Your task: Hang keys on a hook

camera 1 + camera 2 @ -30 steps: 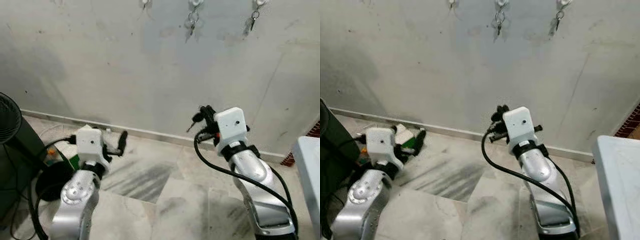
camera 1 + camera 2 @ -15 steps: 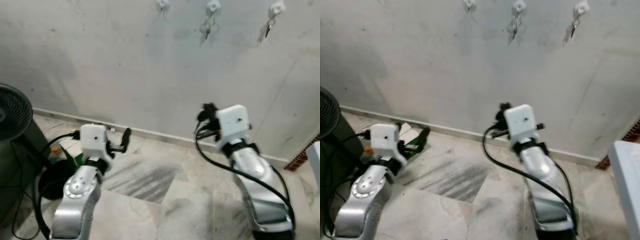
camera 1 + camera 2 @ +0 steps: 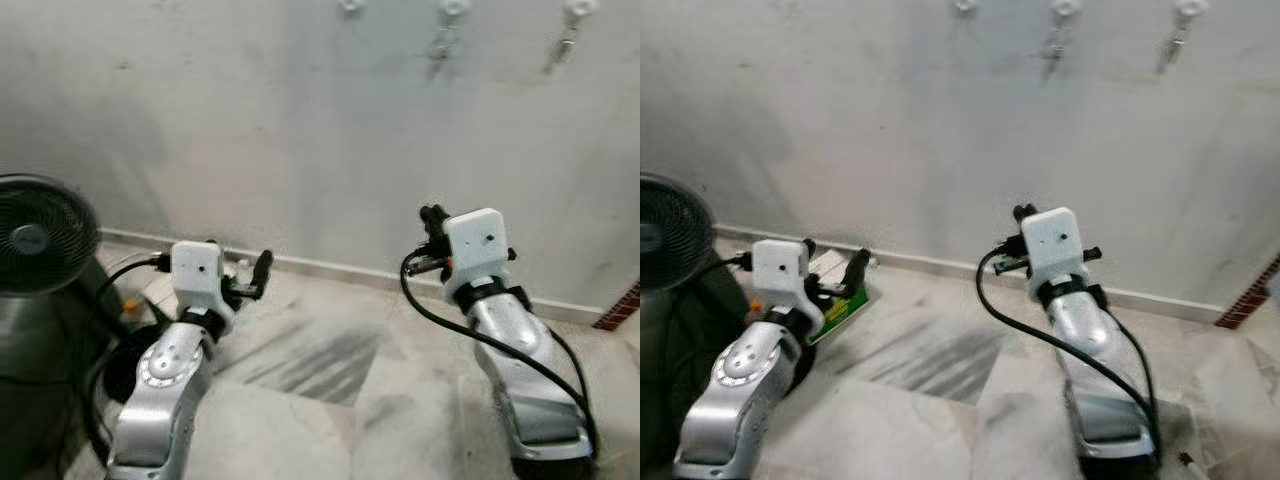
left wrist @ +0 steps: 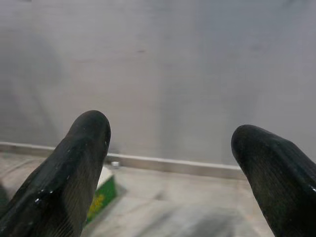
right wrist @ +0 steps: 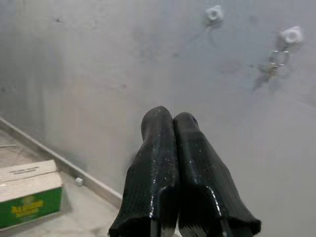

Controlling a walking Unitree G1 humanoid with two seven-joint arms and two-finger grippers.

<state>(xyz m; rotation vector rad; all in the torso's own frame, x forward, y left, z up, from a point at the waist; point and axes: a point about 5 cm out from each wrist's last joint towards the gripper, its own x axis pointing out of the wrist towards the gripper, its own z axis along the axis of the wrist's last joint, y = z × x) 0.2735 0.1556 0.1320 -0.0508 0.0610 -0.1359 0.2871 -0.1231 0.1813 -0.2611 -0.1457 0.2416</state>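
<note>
Right gripper (image 5: 173, 123), black fingers pressed together as if carrying keys not discernible, raised below the empty white wall hook (image 5: 214, 13); left gripper (image 4: 170, 143) spread, idle.

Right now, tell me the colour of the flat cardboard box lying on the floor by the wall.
Green with a white top, clearest in the right wrist view.

Three white hooks are mounted in a row high on the grey wall: left hook (image 3: 350, 5), middle hook (image 3: 453, 7), right hook (image 3: 577, 6). The left hook is bare. A key set (image 3: 440, 42) hangs at 6 o'clock below the middle hook; a second key set (image 3: 563, 46) hangs below the right hook.
</note>
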